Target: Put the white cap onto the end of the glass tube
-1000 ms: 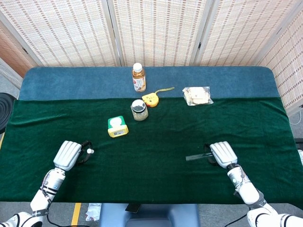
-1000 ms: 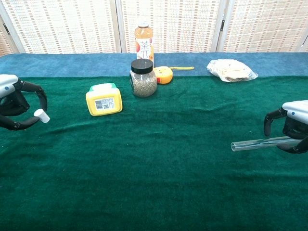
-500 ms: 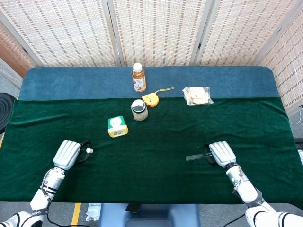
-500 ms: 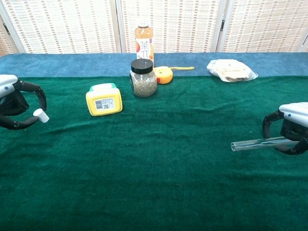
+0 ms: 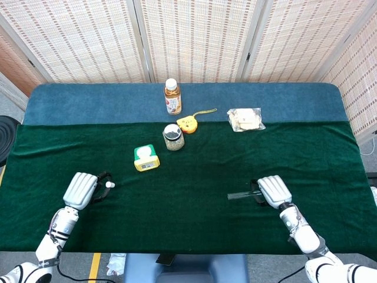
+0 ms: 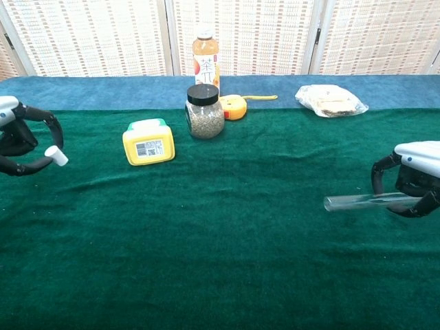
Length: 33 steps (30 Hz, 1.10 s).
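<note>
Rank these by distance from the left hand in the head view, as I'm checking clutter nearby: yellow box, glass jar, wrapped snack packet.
1. Yellow box with white lid, just right of and behind the left hand.
2. Black-lidded glass jar, mid-table.
3. Clear wrapped snack packet, far right, on the blue strip.

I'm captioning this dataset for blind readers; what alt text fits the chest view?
On a green-clothed table, the left robot hand holds a white cap and the right robot hand holds a glass tube, far apart. Behind stand a yellow box, jar and bottle.
</note>
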Available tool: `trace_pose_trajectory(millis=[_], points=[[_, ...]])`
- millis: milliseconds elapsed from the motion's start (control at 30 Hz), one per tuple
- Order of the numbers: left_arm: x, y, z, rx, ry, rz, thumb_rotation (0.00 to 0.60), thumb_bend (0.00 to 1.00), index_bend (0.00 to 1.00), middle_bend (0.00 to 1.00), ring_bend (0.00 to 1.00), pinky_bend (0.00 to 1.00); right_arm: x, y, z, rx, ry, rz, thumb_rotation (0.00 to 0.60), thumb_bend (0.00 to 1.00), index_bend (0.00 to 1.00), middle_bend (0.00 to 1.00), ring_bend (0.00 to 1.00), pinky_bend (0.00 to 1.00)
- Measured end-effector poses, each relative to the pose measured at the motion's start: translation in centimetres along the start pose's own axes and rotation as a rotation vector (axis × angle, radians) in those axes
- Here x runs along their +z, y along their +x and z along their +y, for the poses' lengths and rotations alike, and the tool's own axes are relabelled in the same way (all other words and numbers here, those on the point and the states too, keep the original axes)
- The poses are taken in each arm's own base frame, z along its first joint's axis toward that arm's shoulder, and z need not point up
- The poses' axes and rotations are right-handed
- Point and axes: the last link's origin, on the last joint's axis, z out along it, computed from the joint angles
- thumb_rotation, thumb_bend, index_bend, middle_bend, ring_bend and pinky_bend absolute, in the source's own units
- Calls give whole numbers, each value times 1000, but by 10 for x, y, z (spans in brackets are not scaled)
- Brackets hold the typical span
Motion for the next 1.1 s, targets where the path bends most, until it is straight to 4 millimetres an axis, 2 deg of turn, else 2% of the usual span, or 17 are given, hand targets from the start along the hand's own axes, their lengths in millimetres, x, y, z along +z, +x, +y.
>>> trace_pose_trajectory(millis=[100,400,533,767,1100], points=[[3,12,1,-55,0,29,600,482,612,1000,958,838,-3,7,-12,53,41,8,600,570,776,992,1000,1000],[8,51,10,-234,-39,113,600,483,614,1000,958,838,-2,33,-64,259,204,2,600,613,822,1000,1000,1000],[7,56,15,-274,-60,122,600,483,614,1000,958,838,1,36,-75,302,230,-4,600,628,833,1000,1000,1000],[0,63,40,-311,-172,126,600,483,614,1000,958,838,20,43,-125,519,299,-37,600,631,837,1000,1000,1000],[0,65,67,-304,-272,111,600,483,614,1000,958,838,37,46,-164,654,345,-48,600,631,837,1000,1000,1000]])
